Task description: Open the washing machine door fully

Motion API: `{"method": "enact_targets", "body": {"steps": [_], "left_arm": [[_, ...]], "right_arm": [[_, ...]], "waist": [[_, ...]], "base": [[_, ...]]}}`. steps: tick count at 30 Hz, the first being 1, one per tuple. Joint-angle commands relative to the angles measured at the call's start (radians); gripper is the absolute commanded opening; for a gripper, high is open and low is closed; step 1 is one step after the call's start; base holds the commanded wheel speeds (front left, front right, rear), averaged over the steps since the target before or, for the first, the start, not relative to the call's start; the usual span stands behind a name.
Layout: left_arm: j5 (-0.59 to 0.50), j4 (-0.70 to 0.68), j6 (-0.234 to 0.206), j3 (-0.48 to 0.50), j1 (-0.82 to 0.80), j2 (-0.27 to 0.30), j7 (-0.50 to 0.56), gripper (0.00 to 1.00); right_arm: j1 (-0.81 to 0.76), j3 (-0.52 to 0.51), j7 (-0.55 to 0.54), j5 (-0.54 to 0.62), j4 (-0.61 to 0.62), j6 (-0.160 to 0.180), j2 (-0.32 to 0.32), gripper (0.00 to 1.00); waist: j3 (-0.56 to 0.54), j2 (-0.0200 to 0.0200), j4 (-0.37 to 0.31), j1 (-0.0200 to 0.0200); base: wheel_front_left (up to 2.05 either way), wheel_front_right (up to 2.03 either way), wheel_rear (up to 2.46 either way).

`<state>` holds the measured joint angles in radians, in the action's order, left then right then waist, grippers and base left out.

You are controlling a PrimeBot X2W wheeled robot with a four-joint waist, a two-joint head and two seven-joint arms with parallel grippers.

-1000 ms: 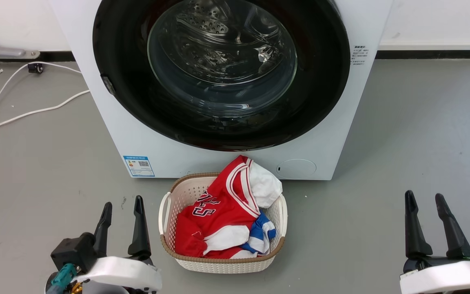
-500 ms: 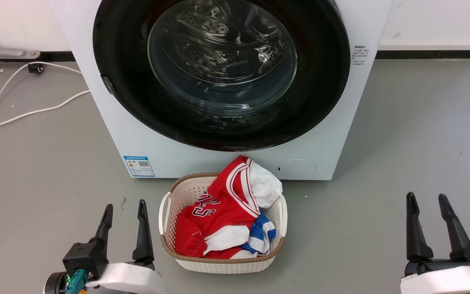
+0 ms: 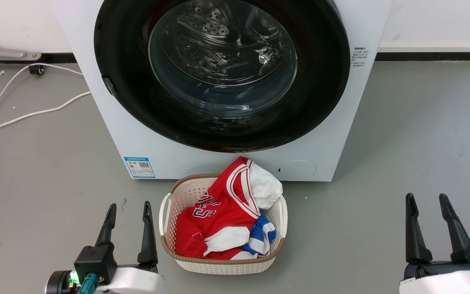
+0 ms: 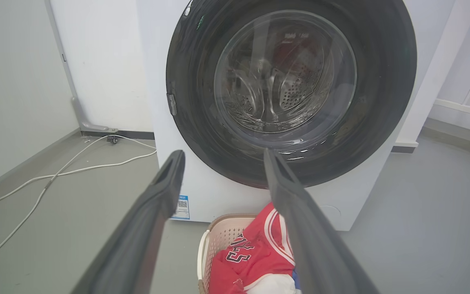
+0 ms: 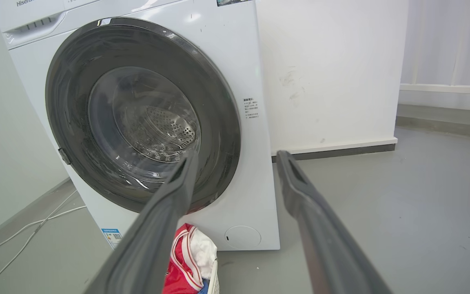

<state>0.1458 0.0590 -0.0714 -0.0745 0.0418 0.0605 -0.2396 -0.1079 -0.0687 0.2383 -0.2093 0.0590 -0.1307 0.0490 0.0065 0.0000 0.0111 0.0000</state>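
The white washing machine [image 3: 227, 163] [image 4: 202, 196] [image 5: 243, 53] stands against the wall ahead. Its round glossy black washing machine door [image 3: 129, 90] [image 4: 386, 81] [image 5: 76, 69] lies flat against the front, shut, with the clear glass bowl showing the steel drum behind it. A small latch tab sits on the door's left rim [image 3: 108, 85]. My left gripper [image 3: 130, 210] [image 4: 223, 157] is open low at the left, well short of the machine. At the lower right, my right gripper [image 3: 426, 201] [image 5: 237, 157] is likewise open, holding nothing.
A white laundry basket [image 3: 169, 204] with a red jersey and white and blue clothes sits on the grey floor right in front of the machine, between my grippers. White cables [image 3: 27, 114] trail across the floor at the left. Open floor lies to the right.
My left gripper has shifted slightly right and down in the head view, and its fingers stand as wide apart as before. The right gripper has barely moved. The door has not moved.
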Motion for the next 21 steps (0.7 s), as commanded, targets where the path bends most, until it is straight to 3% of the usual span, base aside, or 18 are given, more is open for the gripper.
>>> {"method": "enact_targets", "body": {"steps": [1, 12, 21], "left_arm": [[-0.021, -0.001, -0.001, 0.002, 0.011, 0.000, -0.007, 1.00], [-0.085, 0.016, -0.002, 0.007, 0.016, -0.007, -0.027, 1.00], [-0.065, 0.032, 0.006, 0.019, 0.017, -0.010, -0.026, 1.00]], "right_arm": [[-0.012, 0.004, 0.009, 0.015, 0.008, 0.000, 0.002, 1.00], [-0.025, 0.012, 0.029, 0.059, 0.001, 0.000, 0.002, 1.00], [-0.024, 0.011, 0.028, 0.038, -0.019, 0.000, 0.002, 1.00]], "waist": [[0.000, 0.0000, 0.000, 0.0000], [-0.002, 0.0000, 0.003, 0.0000], [-0.003, 0.0000, 0.001, 0.0000]], "base": [[0.00, 0.00, 0.00], [0.00, 0.00, 0.00], [0.00, 0.00, 0.00]]}}
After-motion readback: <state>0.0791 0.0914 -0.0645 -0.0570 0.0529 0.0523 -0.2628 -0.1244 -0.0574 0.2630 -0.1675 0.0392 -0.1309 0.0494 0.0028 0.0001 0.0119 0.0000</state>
